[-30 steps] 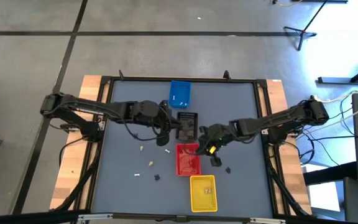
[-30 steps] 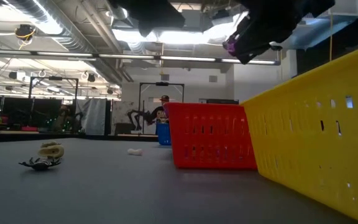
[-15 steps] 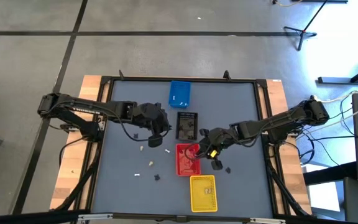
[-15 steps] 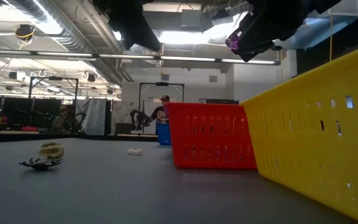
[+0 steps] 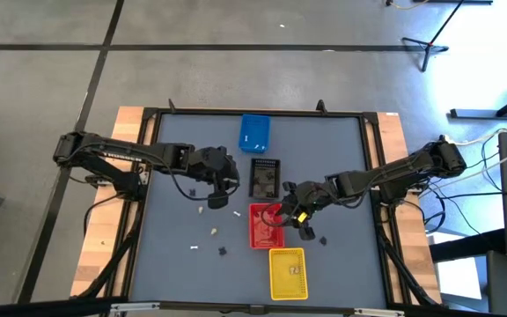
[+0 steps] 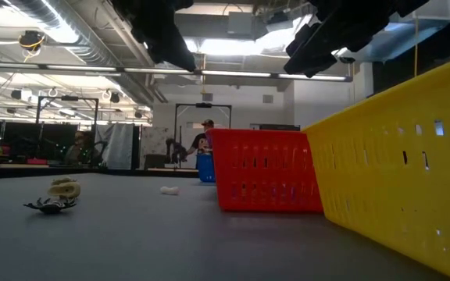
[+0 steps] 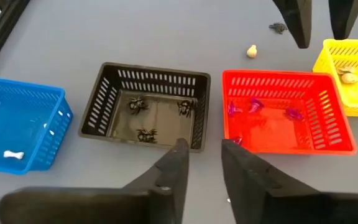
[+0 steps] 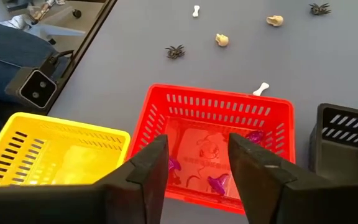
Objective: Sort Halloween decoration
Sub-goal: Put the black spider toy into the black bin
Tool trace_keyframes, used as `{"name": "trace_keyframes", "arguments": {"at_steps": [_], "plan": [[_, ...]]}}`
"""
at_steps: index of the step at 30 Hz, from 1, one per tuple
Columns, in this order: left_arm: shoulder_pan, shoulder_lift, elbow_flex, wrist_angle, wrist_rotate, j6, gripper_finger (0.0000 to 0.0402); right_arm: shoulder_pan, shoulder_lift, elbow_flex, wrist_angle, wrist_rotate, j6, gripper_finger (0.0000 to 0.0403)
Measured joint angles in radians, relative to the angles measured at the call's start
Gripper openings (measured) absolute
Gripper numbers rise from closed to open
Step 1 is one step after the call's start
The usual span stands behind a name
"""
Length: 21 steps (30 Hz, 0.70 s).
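Partly sorted, by the look of things: purple pieces in the red tray (image 8: pixel 219 118), spiders in the black tray (image 7: pixel 148 112), a bone in the blue tray (image 7: pixel 20 127), a skull in the yellow tray (image 7: pixel 347 68). Still loose beyond the right gripper (image 8: pixel 194 168), parted and empty over red: spiders (image 8: pixel 174 51), skulls (image 8: pixel 222 40), bones (image 8: pixel 261 88). Left gripper (image 7: pixel 202 163) slightly parted, empty, just short of the black tray.

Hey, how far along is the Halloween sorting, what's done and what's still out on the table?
Done: spiders in the black tray, purple pieces in the red tray, a bone in the blue tray. In hand: nothing; the right gripper hangs open over the red tray, the left gripper empty. Left: loose bones, skulls and spiders on the table.
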Motion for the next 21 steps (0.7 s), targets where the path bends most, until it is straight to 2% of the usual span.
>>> {"name": "trace_keyframes", "arguments": {"at_steps": [7,14,17,21], "plan": [[-0.029,0.0,0.0,0.001,0.043,0.0,0.0152,0.0,0.0,0.0,-0.002,0.005,0.002,0.0167],[-0.065,0.0,0.0,0.002,0.044,0.0,0.0176,0.0,-0.004,0.002,-0.026,-0.003,0.002,0.0166],[-0.073,0.0,0.0,0.002,0.045,0.0,0.0177,0.0,-0.005,0.045,-0.117,-0.003,0.002,0.0166],[-0.08,0.0,0.0,0.002,0.044,0.0,0.0176,0.0,-0.004,0.157,-0.363,-0.003,0.025,0.0166]]}}
